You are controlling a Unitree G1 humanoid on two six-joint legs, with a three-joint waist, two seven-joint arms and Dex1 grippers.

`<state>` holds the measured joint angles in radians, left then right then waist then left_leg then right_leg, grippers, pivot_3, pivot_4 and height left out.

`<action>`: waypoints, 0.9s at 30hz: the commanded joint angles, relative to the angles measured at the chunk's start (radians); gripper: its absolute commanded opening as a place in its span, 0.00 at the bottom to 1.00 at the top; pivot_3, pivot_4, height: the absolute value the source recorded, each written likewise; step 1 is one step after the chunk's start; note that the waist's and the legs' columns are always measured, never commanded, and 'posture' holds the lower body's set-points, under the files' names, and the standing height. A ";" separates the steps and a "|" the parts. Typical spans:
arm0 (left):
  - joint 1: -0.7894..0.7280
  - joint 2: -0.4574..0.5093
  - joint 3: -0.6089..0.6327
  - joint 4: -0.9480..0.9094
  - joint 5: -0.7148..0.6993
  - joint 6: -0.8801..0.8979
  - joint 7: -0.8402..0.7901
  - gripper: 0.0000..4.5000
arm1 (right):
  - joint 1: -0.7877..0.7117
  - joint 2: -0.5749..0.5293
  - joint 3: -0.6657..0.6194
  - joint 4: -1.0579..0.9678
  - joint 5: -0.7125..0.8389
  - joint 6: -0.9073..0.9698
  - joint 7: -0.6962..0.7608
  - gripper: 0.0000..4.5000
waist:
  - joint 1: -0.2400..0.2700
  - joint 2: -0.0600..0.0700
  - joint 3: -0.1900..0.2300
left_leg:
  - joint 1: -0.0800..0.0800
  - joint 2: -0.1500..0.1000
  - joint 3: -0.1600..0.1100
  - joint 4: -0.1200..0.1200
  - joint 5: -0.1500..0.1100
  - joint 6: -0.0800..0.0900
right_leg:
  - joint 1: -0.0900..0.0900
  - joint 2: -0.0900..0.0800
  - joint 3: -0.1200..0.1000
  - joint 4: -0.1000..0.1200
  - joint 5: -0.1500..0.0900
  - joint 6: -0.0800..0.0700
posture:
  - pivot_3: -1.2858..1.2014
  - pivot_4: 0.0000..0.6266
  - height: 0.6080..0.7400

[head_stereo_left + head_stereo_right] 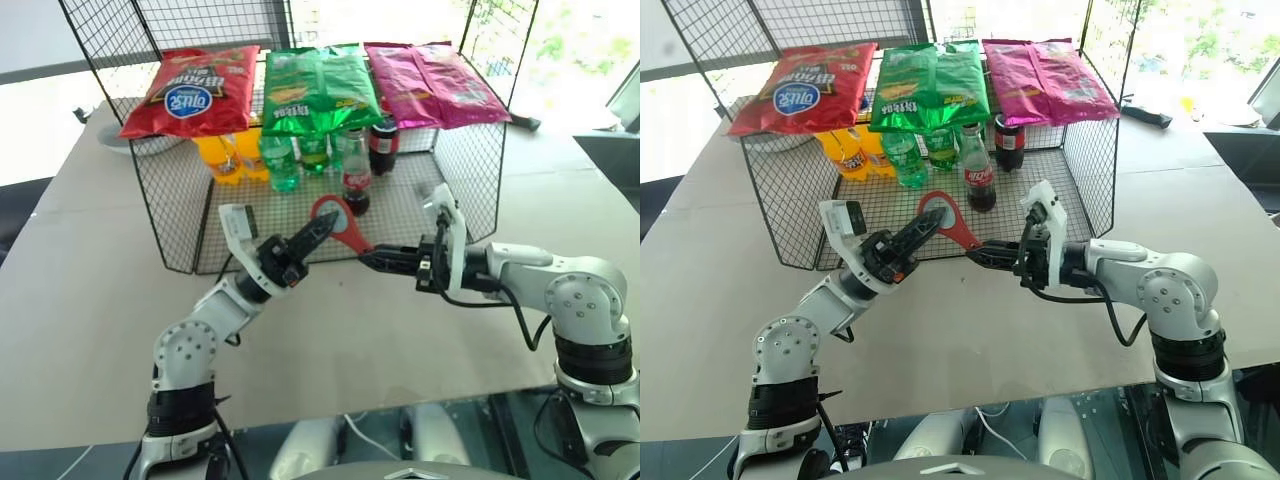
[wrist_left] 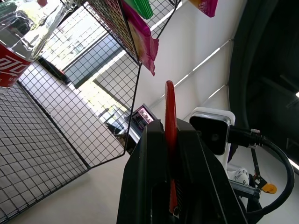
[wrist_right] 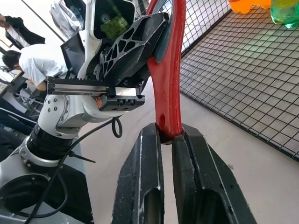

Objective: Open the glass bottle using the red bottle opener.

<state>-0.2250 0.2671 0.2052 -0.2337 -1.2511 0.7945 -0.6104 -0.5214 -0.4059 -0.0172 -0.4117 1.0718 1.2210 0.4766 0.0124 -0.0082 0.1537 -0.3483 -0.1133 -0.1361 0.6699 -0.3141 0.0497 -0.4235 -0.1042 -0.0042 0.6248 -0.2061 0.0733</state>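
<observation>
Right, both my grippers are on the red bottle opener (image 1: 343, 226), mid-frame in the head view, above the bare table (image 1: 90, 300). My left gripper (image 1: 322, 229) comes in from lower left, pointing up and right, fingers clamped on the ring end. Left wrist view shows the opener edge-on, squeezed between my two black fingers (image 2: 145, 177). My right gripper (image 1: 368, 257) comes in level from the right, fingers closed on the tip of the handle. Right wrist view confirms it: handle end pinched between both pads, with my left gripper across it further up. The opener runs diagonally, ring upper left, handle tip lower right, held clear of the table.

Just behind it, the glass bottle (image 1: 356, 177) stands upright on the floor of the wire rack (image 1: 470, 170), centre frame, near the open front edge. Red label faces me. I can't tell whether its cap is on.

Further back in the rack: a dark cola bottle (image 1: 383, 146) right of it, green soda bottles (image 1: 282, 163) to its left, orange bottles (image 1: 222, 157) further left.

On top of the rack, upper frame: red chip bag (image 1: 193, 92), green chip bag (image 1: 318, 90), pink chip bag (image 1: 432, 83), left to right.
</observation>
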 commanded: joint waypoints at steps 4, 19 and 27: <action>-0.001 0.008 -0.061 -0.011 0.033 0.035 -0.007 0.00 | -0.026 0.046 -0.013 -0.032 0.201 0.062 -0.008 0.03 | 0.000 0.000 0.000 | 0.000 0.000 0.000 0.000 0.000 0.000 | 0.000 0.000 0.000 0.000 0.000 0.000 | 0.52 0.24 1.00; -0.021 0.024 -0.099 0.018 0.053 0.057 -0.086 0.00 | -0.006 0.108 -0.004 0.015 0.443 0.064 -0.221 0.03 | 0.000 0.000 0.000 | 0.000 0.000 0.000 0.000 0.000 0.000 | 0.000 0.000 0.000 0.000 0.000 0.000 | 0.52 0.24 1.00; -0.018 0.028 -0.108 0.027 0.075 0.056 -0.110 0.08 | -0.007 0.119 -0.002 0.010 0.468 0.029 -0.254 0.01 | 0.000 0.000 0.000 | 0.000 0.000 0.000 0.000 0.000 0.000 | 0.000 0.000 0.000 0.000 0.000 0.000 | 0.52 0.24 1.00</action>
<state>-0.2521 0.2948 0.1956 -0.2102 -1.2358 0.8102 -0.7254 -0.4961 -0.3416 -0.0328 -0.3411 1.4397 1.3221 0.1924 0.0121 -0.0082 0.1537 -0.3484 -0.1133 -0.1362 0.6696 -0.3141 0.0498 -0.4237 -0.1042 -0.0042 0.6247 -0.2061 0.0733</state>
